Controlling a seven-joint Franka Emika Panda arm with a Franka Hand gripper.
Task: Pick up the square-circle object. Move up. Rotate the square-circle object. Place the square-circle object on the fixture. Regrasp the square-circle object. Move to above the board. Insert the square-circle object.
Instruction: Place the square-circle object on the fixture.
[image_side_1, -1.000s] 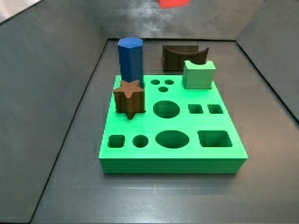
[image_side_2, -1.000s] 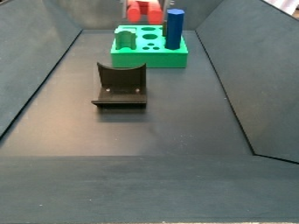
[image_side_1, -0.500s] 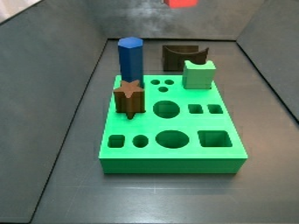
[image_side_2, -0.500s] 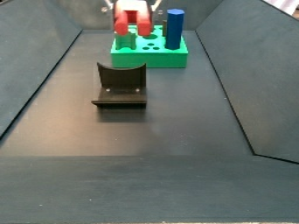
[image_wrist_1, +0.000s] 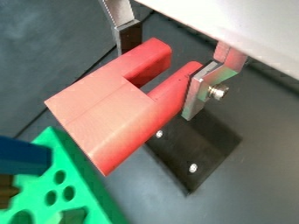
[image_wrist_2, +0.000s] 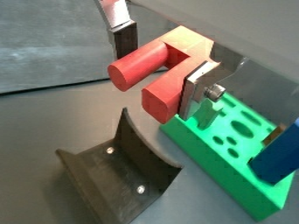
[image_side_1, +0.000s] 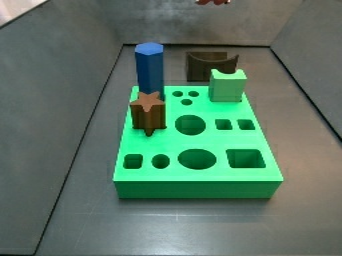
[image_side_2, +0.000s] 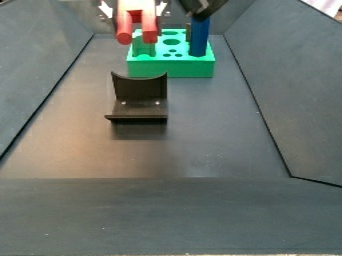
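Red peg shifted fixtureward, claw clamped aloft

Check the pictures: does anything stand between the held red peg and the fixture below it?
Nothing visible does. The gripper holds the red peg in the air, and the fixture stands on the floor with open space above its notch.

The end effector holds the square-circle object above the floor between fixture and board.

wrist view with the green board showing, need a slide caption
Gripper holds the red square-circle object above the dark fixture, beside the board.
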